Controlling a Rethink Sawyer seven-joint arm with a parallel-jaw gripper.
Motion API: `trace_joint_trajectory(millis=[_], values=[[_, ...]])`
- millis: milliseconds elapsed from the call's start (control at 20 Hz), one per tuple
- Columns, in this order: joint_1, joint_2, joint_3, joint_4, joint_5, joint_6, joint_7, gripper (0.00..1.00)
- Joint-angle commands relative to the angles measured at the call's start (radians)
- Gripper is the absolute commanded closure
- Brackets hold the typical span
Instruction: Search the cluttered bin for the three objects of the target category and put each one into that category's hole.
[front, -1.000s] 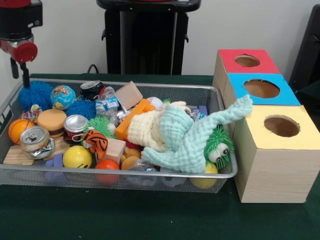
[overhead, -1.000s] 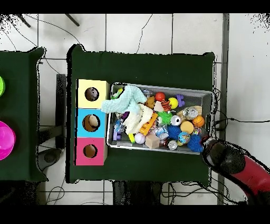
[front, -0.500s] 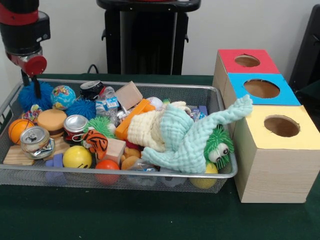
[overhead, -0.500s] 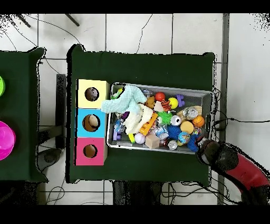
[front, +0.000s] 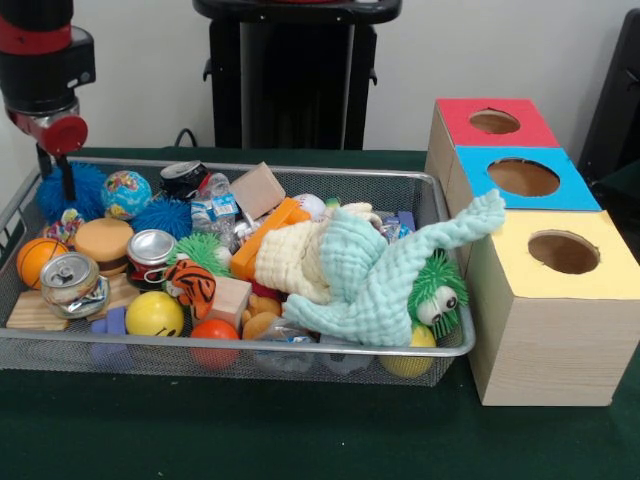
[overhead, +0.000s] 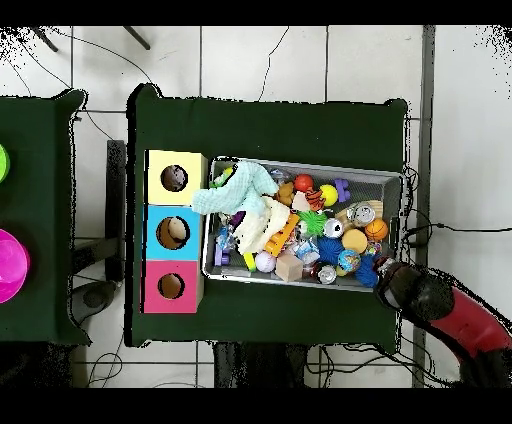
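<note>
1. Front view, nearest: the wire bin, with a yellow ball, crushed cans and a mint cloth reaching the yellow box.
2. Farther: the gripper over the spiky blue ball; its jaws are wide open.
3. Only the overhead view shows items inside the yellow hole and the blue hole.

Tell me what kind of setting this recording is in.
Probably a robotics lab test bench: a green-covered table holds a wire mesh bin heaped with toys, beside three wooden boxes with coloured tops and round holes, on a tiled floor with loose cables.
</note>
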Motion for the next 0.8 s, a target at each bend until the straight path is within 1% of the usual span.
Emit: trace_joint_trajectory(millis=[50, 250, 400, 800], values=[[-0.017, -0.011, 0.032, -0.098, 0.028, 0.019, 0.063, 0.0], [-0.018, -0.035, 0.035, -0.106, 0.047, 0.047, 0.067, 0.0], [-0.012, -0.036, 0.038, -0.116, 0.061, 0.045, 0.083, 0.0], [0.031, 0.008, 0.011, -0.164, 0.086, -0.029, 0.156, 0.0]])
